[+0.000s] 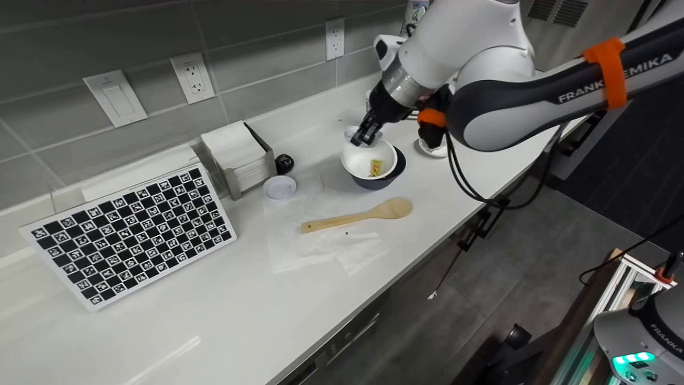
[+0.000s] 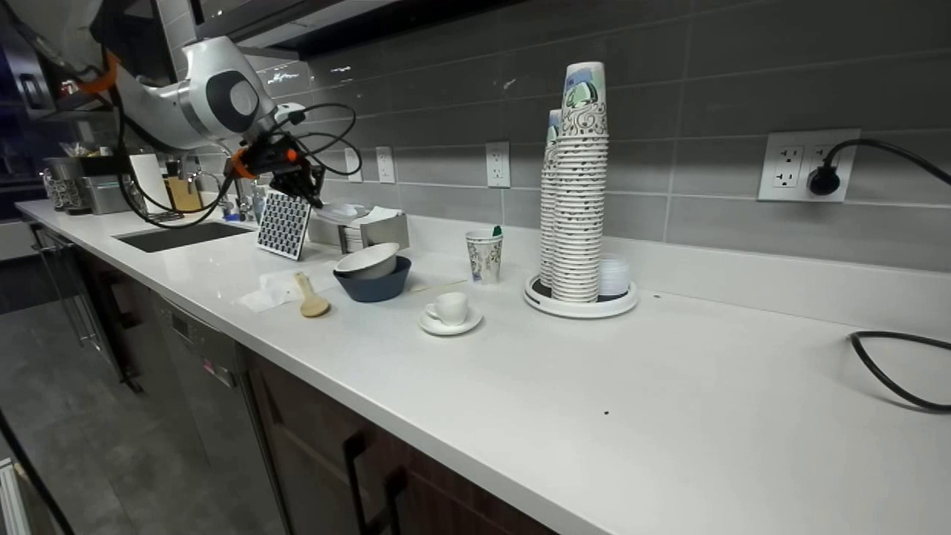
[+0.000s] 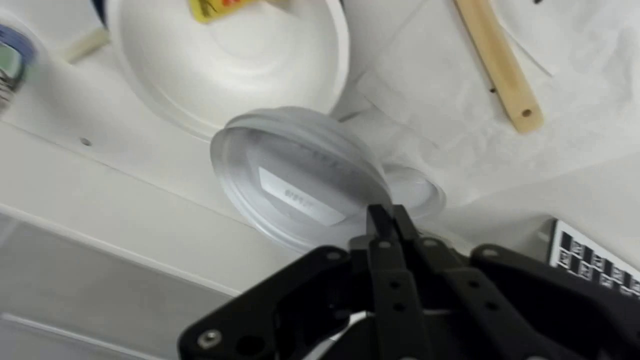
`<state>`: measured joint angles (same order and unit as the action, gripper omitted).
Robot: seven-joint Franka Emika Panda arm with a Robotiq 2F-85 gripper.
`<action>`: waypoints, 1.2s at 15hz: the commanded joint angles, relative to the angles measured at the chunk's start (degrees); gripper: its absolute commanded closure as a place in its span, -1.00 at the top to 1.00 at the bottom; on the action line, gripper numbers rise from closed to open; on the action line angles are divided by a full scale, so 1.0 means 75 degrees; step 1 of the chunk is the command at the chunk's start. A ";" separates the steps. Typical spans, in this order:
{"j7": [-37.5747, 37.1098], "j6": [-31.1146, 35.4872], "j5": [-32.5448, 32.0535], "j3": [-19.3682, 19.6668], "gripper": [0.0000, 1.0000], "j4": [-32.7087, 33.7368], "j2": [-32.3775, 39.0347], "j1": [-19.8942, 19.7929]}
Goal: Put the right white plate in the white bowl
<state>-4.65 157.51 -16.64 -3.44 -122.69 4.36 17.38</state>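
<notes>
The white plate point(image 3: 295, 175), a small shallow translucent white round dish with a pale label, is held by its edge in my gripper point(image 3: 392, 212). It also shows in both exterior views point(image 1: 350, 132) point(image 2: 340, 212). The gripper fingers point(image 1: 362, 140) are shut on it, raised above the counter. The white bowl point(image 3: 240, 75) sits tilted inside a dark blue bowl point(image 2: 375, 287). It holds a small yellow packet point(image 1: 376, 167). In the wrist view the plate overlaps the bowl's near rim; in an exterior view the gripper point(image 2: 318, 200) appears beyond the bowl point(image 2: 368, 261).
Another small white dish point(image 1: 280, 188) lies near a napkin holder point(image 1: 248, 160). A wooden spoon point(image 1: 358, 215) lies beside the bowls. A cup on a saucer point(image 2: 449, 316), a paper cup point(image 2: 484, 256) and tall cup stacks point(image 2: 579, 215) stand nearby. A checkered board point(image 1: 131, 235) leans by the wall.
</notes>
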 commanded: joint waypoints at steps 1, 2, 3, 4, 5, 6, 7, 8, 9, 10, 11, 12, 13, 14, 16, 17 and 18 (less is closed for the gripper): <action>-0.1945 0.0345 -0.1657 0.0542 -0.98 -0.0968 -0.0734 -0.0169; -0.2154 0.0567 -0.1840 0.0611 -0.98 -0.0988 -0.0603 -0.0226; -0.2427 0.0777 -0.2165 0.0691 -0.98 -0.0990 -0.0470 -0.0283; -0.2465 0.0928 -0.2145 0.0727 -0.98 -0.0951 -0.0254 -0.0304; -0.2475 0.1136 -0.2056 0.0764 -0.98 -0.0973 -0.0099 -0.0317; -0.2302 0.1383 -0.1780 0.0755 -0.98 -0.0939 0.0156 -0.0314; -0.2266 0.1583 -0.1734 0.0755 -0.98 -0.0912 0.0342 -0.0310; -0.2179 0.1713 -0.1644 0.0728 -0.98 -0.0826 0.0560 -0.0303; -0.2104 0.1832 -0.1572 0.0694 -0.98 -0.0794 0.0719 -0.0311; -0.2077 0.1978 -0.1584 0.0676 -0.98 -0.0742 0.0875 -0.0322; -0.2145 0.2157 -0.1818 0.0743 -0.98 -0.0632 0.1045 -0.0291; -0.2195 0.2331 -0.2064 0.0854 -0.98 -0.0519 0.1202 -0.0245; -0.2170 0.2360 -0.2070 0.0880 -0.98 -0.0406 0.1344 -0.0246; -0.2223 0.2480 -0.2114 0.0957 -0.97 -0.0290 0.1485 -0.0219; -0.2033 0.2461 -0.1646 0.0673 -0.40 -0.0237 0.1609 -0.0379; -0.1823 0.2388 -0.1222 0.0299 -0.30 -0.0341 0.1544 -0.0583; -0.1539 0.2302 -0.0891 -0.0083 -0.17 -0.0463 0.1455 -0.0804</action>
<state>-20.38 175.04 -29.18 1.88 -125.85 15.23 14.79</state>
